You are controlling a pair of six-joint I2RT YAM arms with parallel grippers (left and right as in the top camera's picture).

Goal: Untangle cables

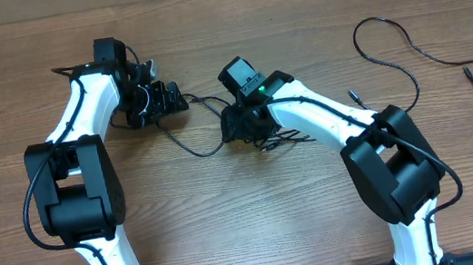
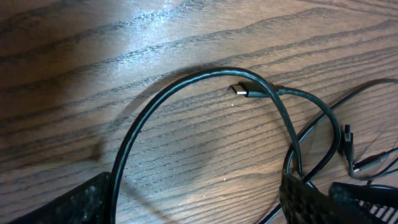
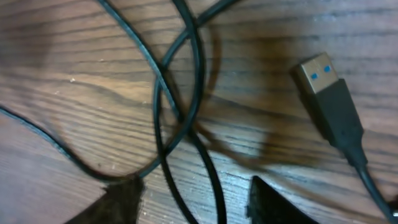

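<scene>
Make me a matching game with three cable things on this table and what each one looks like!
Things:
1. big flat plug
2. small plug
3. loose cable

Clues:
A. lies off on its own, in a wide loop
B. blue inside its tip
C. shiny silver tip

Pairs: 1-B, 2-C, 3-A

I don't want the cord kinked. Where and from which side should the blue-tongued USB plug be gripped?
Grip the USB plug on its black housing behind the metal shell, from straight above. It lies flat and diagonal on the table, both long sides free to pinch.
</scene>
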